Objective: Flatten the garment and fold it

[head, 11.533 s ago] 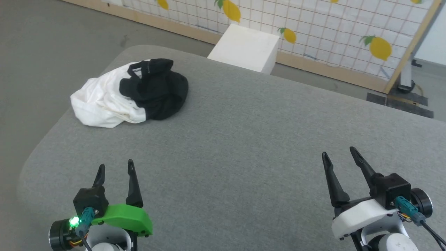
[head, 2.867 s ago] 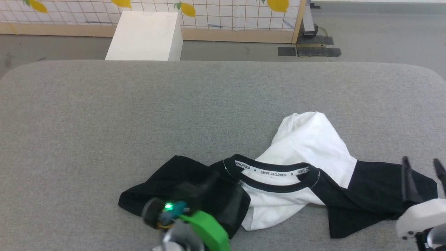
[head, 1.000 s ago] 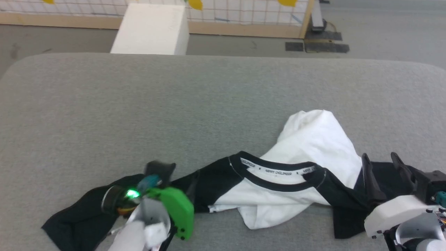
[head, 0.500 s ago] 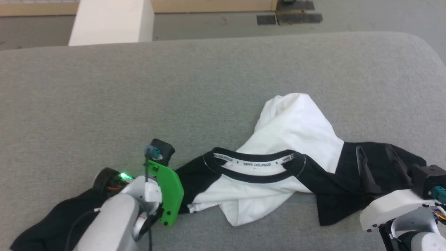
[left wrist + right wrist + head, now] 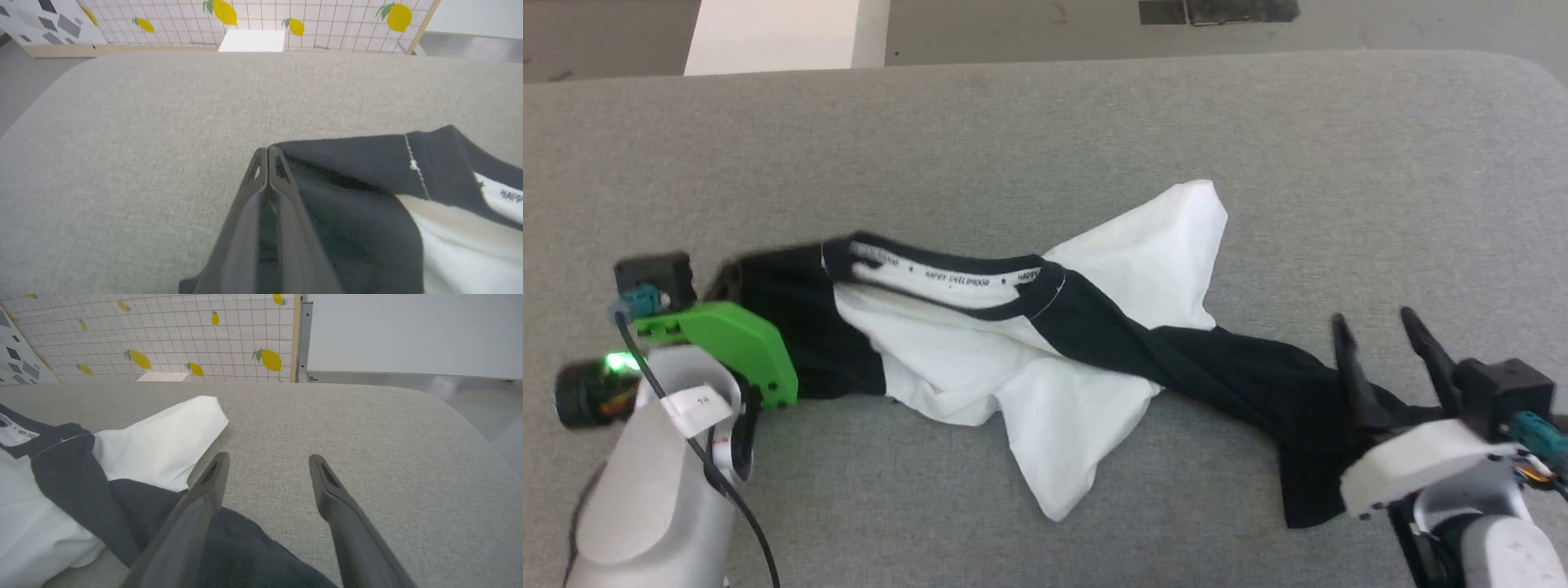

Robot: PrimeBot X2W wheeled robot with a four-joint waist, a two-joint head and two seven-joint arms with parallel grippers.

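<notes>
A: How will the soft white cotton T-shirt (image 5: pixel 1045 392), with its black sleeves and black collar band, handle?

B: Light and limp, I judge. It drapes, bunches and twists, and nothing in it can break. It lies crumpled across the near part of the grey cloth-covered table (image 5: pixel 1013 139), collar toward the left. It is best taken by the sleeve ends or shoulder seams, one on each side, then drawn apart.

A: And the jaws?

B: The left gripper (image 5: pixel 267 152) has its fingers pressed together, and the left black sleeve (image 5: pixel 347 183) appears to be pinched between them lower down. The right gripper (image 5: pixel 1374 318) stands wide, holding nothing, over the end of the right black sleeve (image 5: pixel 1241 376). One finger is above the cloth, the other mostly above bare table.

A: What differs from half a second ago?

B: The head camera has shifted. Measured against the right gripper, though, the collar now sits much further left. The left gripper has hauled its sleeve outward, so the shirt is stretched on a long slant and the right sleeve is drawn into a twisted band. The right gripper's opening looks unchanged.
</notes>
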